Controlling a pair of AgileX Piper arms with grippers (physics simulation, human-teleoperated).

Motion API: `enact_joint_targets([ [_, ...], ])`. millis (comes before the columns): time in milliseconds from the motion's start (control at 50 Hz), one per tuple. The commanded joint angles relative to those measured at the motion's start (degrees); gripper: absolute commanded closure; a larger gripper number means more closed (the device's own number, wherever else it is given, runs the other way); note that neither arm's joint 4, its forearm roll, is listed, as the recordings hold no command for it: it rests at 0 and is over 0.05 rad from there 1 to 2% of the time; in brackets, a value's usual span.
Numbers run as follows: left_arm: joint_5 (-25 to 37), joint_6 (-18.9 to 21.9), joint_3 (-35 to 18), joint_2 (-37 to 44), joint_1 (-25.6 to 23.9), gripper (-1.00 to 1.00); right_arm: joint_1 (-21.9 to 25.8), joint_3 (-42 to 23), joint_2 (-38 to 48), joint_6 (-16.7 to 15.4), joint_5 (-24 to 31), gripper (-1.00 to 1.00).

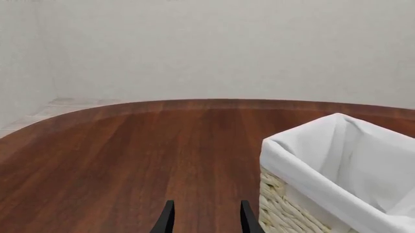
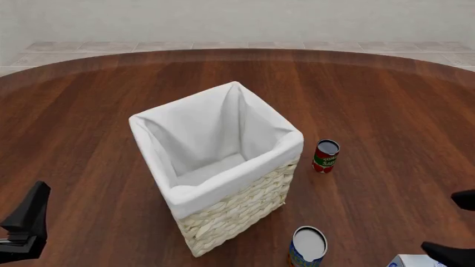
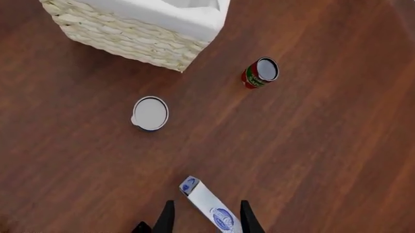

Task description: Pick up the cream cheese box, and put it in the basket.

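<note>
The cream cheese box (image 3: 209, 202), a flat white carton with blue oval logos, lies on the table at the front right edge (image 2: 410, 261). My right gripper (image 3: 206, 204) hovers over it, open, with the box lying slantwise between the two fingers; I cannot tell if they touch it. The basket (image 2: 236, 208), pale wicker with a white cloth liner, stands mid-table and shows nothing but liner inside. My left gripper (image 1: 206, 204) is open and holds nothing, low at the front left (image 2: 24, 227), beside the basket (image 1: 285, 208).
A red can (image 2: 325, 155) stands upright right of the basket. A blue-orange can (image 2: 307, 246) stands near the front, between the basket and the box. Both cans, red (image 3: 260, 72) and blue-orange (image 3: 149, 113), show in the right wrist view. The brown wooden table (image 2: 386, 100) ends in a curved far edge.
</note>
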Motion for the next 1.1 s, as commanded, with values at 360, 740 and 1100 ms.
enact_joint_targets([
  [360, 0.1, -0.1, 0.0, 0.0, 0.1, -1.00, -4.1, 3.7, 0.0, -1.1, 0.0, -1.00],
  [740, 0.0, -0.2, 0.0, 0.0, 0.0, -1.00, -4.5, 7.2, -0.1, -0.5, 0.0, -1.00],
  [1100, 0.0, 0.0, 0.0, 0.0, 0.1, -1.00, -8.8, 10.9, -0.2, -5.7, 0.0, -1.00],
])
